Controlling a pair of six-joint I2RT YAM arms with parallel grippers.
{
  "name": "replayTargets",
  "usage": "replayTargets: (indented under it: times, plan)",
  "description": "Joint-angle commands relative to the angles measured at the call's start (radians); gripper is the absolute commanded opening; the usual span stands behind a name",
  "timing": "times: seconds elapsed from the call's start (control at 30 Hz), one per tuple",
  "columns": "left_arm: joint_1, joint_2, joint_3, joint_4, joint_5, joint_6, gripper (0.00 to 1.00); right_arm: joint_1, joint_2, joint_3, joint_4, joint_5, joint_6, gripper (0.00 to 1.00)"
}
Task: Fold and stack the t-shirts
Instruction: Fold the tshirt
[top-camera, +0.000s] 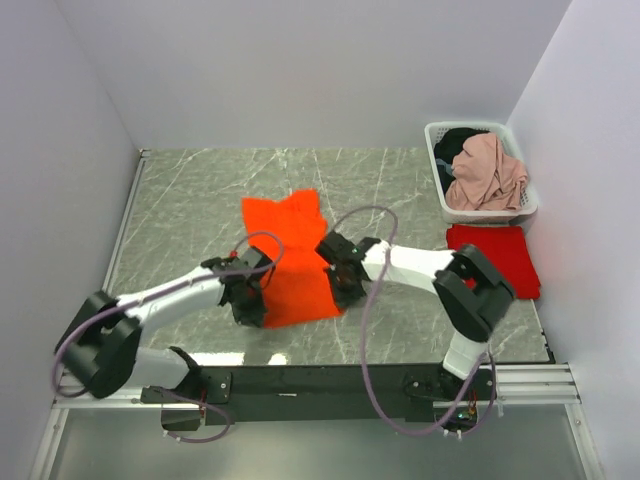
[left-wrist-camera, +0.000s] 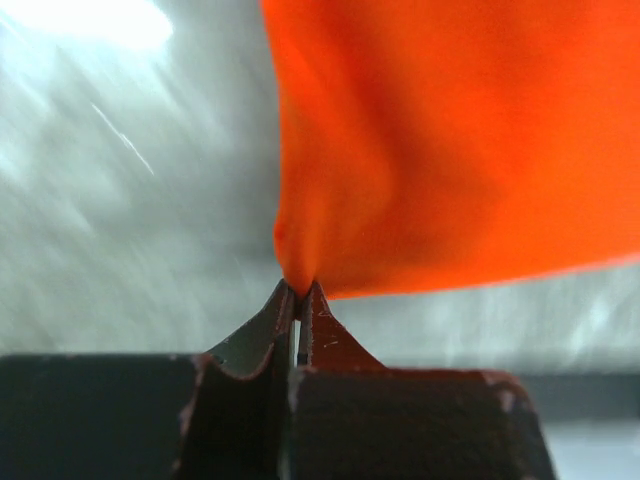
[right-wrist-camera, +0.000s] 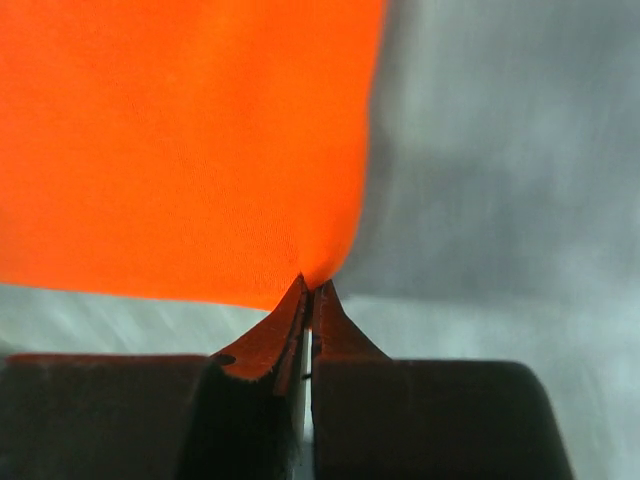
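The bright orange t-shirt (top-camera: 292, 262) lies partly folded in the middle of the marble table, its near end lifted between both arms. My left gripper (top-camera: 254, 296) is shut on that near end's left corner; in the left wrist view the orange cloth (left-wrist-camera: 450, 150) bunches into the closed fingertips (left-wrist-camera: 312, 305). At the right corner my right gripper (top-camera: 338, 283) is shut on the same orange t-shirt (right-wrist-camera: 180, 150), pinched at the fingertips (right-wrist-camera: 322, 300). A deeper red t-shirt (top-camera: 497, 258) lies folded flat at the right edge of the table.
A white laundry basket (top-camera: 437, 175) holding pink and dark clothes stands at the back right, just behind the red t-shirt. Walls enclose the table on the left, back and right. Grey marble table surface (top-camera: 180, 210) surrounds the orange t-shirt.
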Motion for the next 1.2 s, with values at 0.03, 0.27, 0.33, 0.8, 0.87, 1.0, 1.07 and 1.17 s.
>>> replayTargets:
  times: [0.03, 0.27, 0.33, 0.8, 0.87, 1.0, 1.07, 1.17]
  plan:
    - [-0.201, -0.212, -0.035, -0.256, 0.129, -0.077, 0.01, 0.067, -0.199, -0.151, -0.320, -0.044, -0.042, 0.00]
    - [-0.334, -0.336, 0.029, -0.263, 0.257, -0.183, 0.01, 0.063, -0.372, -0.076, -0.525, -0.018, -0.054, 0.00]
    - [-0.244, -0.296, 0.116, -0.284, 0.237, -0.128, 0.01, 0.021, -0.363, 0.012, -0.550, 0.004, -0.083, 0.00]
    - [0.146, -0.089, 0.422, -0.283, 0.163, 0.222, 0.01, -0.142, -0.136, 0.518, -0.601, 0.084, -0.266, 0.00]
    - [0.163, -0.060, 0.433, -0.275, 0.163, 0.239, 0.01, -0.149, -0.092, 0.565, -0.598, 0.085, -0.277, 0.00]
    - [0.220, -0.009, 0.446, -0.228, 0.171, 0.265, 0.01, -0.174, 0.003, 0.693, -0.580, 0.081, -0.286, 0.00]
    - [0.238, 0.025, 0.454, -0.200, 0.166, 0.276, 0.01, -0.181, 0.034, 0.732, -0.561, 0.085, -0.297, 0.00]
    - [0.271, 0.069, 0.471, -0.152, 0.152, 0.291, 0.01, -0.197, 0.097, 0.789, -0.527, 0.085, -0.306, 0.00]
